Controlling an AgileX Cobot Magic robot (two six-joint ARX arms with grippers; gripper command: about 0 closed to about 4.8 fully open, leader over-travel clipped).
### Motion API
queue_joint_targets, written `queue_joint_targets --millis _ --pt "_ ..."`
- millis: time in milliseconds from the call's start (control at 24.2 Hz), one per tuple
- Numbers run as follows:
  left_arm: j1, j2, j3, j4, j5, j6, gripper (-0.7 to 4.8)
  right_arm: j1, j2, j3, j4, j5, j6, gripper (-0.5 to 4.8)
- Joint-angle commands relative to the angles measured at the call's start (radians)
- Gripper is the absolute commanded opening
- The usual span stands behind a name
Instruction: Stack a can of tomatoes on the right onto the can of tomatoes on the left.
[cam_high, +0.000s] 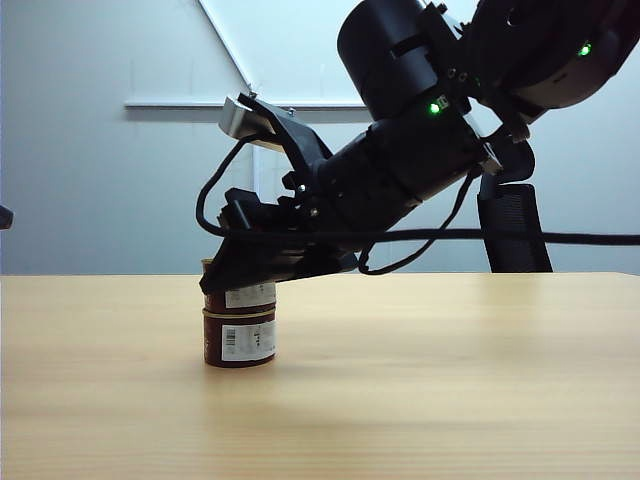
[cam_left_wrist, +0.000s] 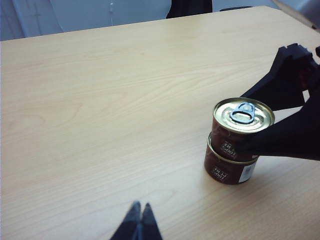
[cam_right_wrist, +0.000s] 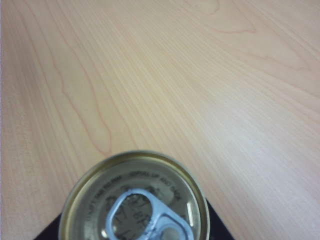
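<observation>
The right arm comes in from the upper right of the exterior view, big black body sloping down and leftward, and its right gripper (cam_high: 245, 275) sits low at the stack, fingers closed around the upper can of tomatoes (cam_high: 248, 294). That can sits squarely on the lower can of tomatoes (cam_high: 240, 340), rims meeting, both upright on the wooden table (cam_high: 450, 380), left of centre in the exterior view. From the left wrist view the clamp is clear: one dark finger (cam_left_wrist: 285, 137) presses the near side of the upper can (cam_left_wrist: 240, 127), the other reaches in behind it, and the lower can (cam_left_wrist: 227, 167) stands free beneath. The right wrist view looks almost straight down onto the gold lid and its ring pull (cam_right_wrist: 145, 220), dark finger edges showing at either side of the can.

The left gripper (cam_left_wrist: 139, 220) hangs well apart from the stack, above bare wood, its two dark tips drawn together with nothing between them. In the exterior view only a sliver of dark hardware shows at the far left edge.
</observation>
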Motion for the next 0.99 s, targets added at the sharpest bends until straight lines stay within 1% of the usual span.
queue_joint_targets --millis 41,83,124,165,207,248,290,372,414,538,579,620,662,703,744,786,827,869,910,993 --pt "0.0 0.001 0.003 0.009 0.005 0.0 -0.02 0.002 -0.006 0.006 0.029 -0.002 -0.002 1.31" --pt "0.0 0.001 0.003 0.009 0.005 0.0 -0.02 0.001 -0.006 0.006 0.029 0.002 -0.002 1.64" --pt "0.0 0.001 0.003 0.009 0.005 0.0 -0.02 0.001 -0.006 0.006 0.029 0.008 -0.002 2.48" --pt "0.0 0.001 0.003 0.009 0.005 0.0 -0.02 0.001 -0.006 0.006 0.03 0.009 -0.002 3.08" --pt "0.0 0.001 0.003 0.009 0.005 0.0 -0.02 0.001 -0.006 0.006 0.031 0.009 -0.002 3.48" --pt "0.0 0.001 0.003 0.009 0.005 0.0 -0.02 0.001 -0.006 0.006 0.035 0.009 -0.002 4.26" --pt "0.0 0.001 0.003 0.009 0.005 0.0 -0.02 0.001 -0.006 0.006 0.044 0.009 -0.001 4.79" --pt "0.0 0.001 0.003 0.009 0.005 0.0 -0.02 0.0 -0.006 0.006 0.109 0.008 0.022 4.79" --pt "0.0 0.0 0.003 0.009 0.005 0.0 -0.02 -0.002 -0.013 0.013 0.181 0.008 0.085 4.79" --pt "0.002 -0.003 0.003 0.009 0.005 0.0 -0.02 -0.005 -0.068 0.038 0.257 0.005 0.231 4.79" --pt "0.007 -0.005 0.003 0.009 0.005 0.0 -0.02 -0.006 -0.097 0.046 0.27 0.0 0.267 4.28" --pt "0.021 -0.005 0.003 0.009 0.01 0.0 -0.02 -0.008 -0.144 0.054 0.276 0.0 0.291 1.82" --pt "0.037 -0.005 0.003 0.009 0.018 0.0 -0.02 -0.011 -0.185 0.058 0.276 -0.001 0.29 -0.35" --pt "0.061 -0.006 0.003 0.009 0.028 0.0 -0.02 -0.019 -0.246 0.06 0.277 0.0 0.292 0.35" --pt "0.13 -0.017 0.003 0.003 0.051 0.001 -0.02 -0.034 -0.347 0.058 0.259 0.001 0.292 -0.01" --pt "0.174 -0.03 0.003 -0.002 0.058 0.0 -0.02 -0.049 -0.413 0.059 0.232 0.01 0.291 -0.03" --pt "0.249 -0.066 0.003 -0.016 0.057 0.0 -0.02 -0.08 -0.521 0.058 0.166 0.04 0.291 -0.03" --pt "0.294 -0.096 0.003 -0.024 0.056 0.0 -0.02 -0.104 -0.589 0.058 0.109 0.071 0.291 -0.03" --pt "0.319 -0.117 0.003 -0.03 0.053 0.0 -0.02 -0.117 -0.628 0.056 0.074 0.091 0.291 -0.03" --pt "0.386 -0.191 0.002 -0.045 0.034 0.0 -0.02 -0.163 -0.753 0.045 -0.027 0.165 0.284 -0.03"
